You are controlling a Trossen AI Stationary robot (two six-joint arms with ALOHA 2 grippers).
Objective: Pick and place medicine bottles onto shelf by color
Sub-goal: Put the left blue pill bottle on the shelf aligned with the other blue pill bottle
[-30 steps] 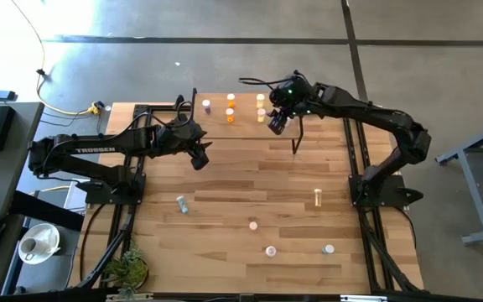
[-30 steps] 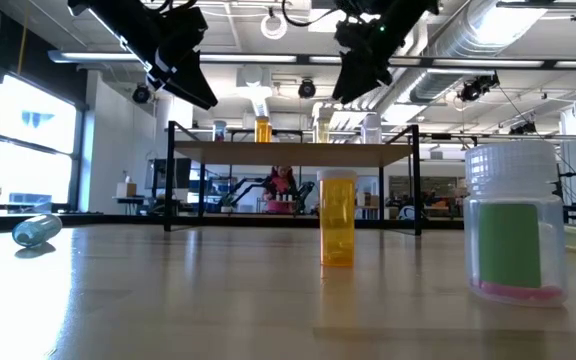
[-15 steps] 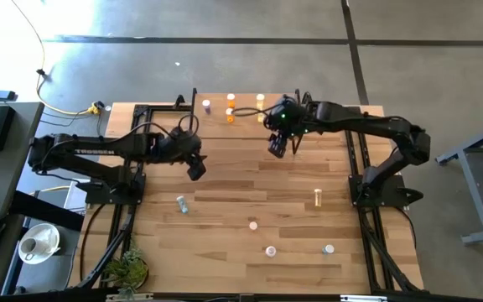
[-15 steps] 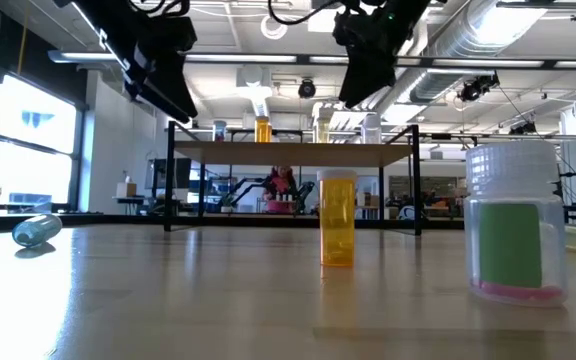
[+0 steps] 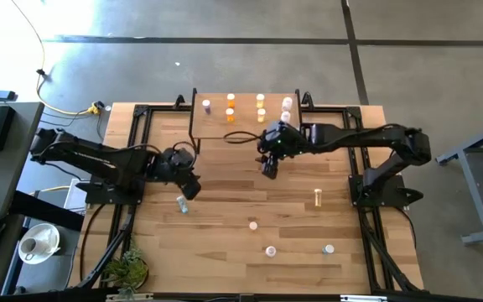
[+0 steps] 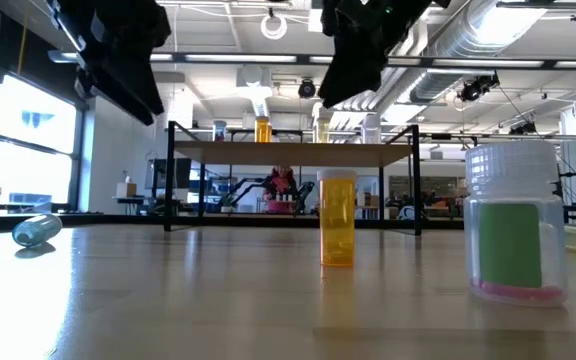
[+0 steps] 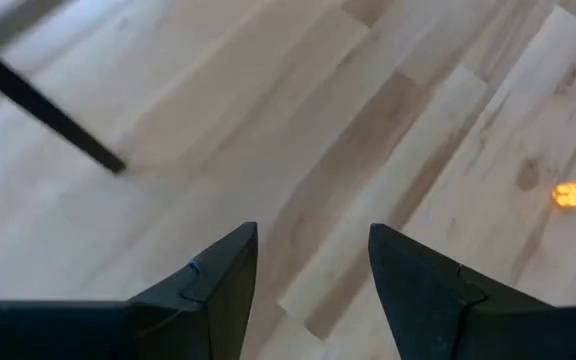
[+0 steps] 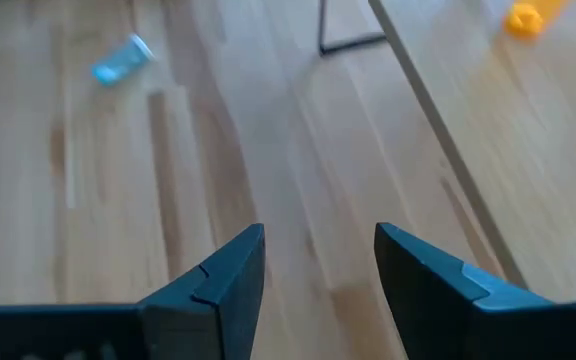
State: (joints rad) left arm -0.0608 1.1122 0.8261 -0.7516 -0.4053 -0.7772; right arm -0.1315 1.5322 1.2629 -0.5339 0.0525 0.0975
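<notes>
Bottles are split between the shelf [image 5: 243, 126] at the far edge of the table [image 5: 225, 252] and the open tabletop nearer the camera. From above I count a whitish one [image 5: 206, 106], two orange ones [image 5: 231, 107], a couple of yellowish ones [image 5: 261, 106] and two pale ones [image 5: 286, 109] on the shelf, but they're tiny dots, so the exact colours are hard to call. In the low view some of them are partly hidden behind one another.

Loose on the table: a pale blue bottle [image 5: 181, 203] lying on its side, a yellow bottle [image 5: 317, 198] also on its side, a pinkish one [image 5: 253, 225], and two light-capped ones [image 5: 270, 250] [image 5: 329, 249] near the front edge. In the low view an orange bottle stands dead centre, and a big clear one with a green label sits close to the lens.

Left gripper [image 5: 186, 186] hangs over the table just beside the blue bottle, fingers [image 7: 216, 275] spread apart with only bare wood between them. Right gripper [image 5: 269, 166] hangs in front of the shelf, fingers [image 8: 423, 275] also apart and empty; its wrist camera catches the blue bottle well off and an orange blob at the frame corner, too blurry to identify.

A person shows in the room beyond the shelf, mostly hidden by it.
</notes>
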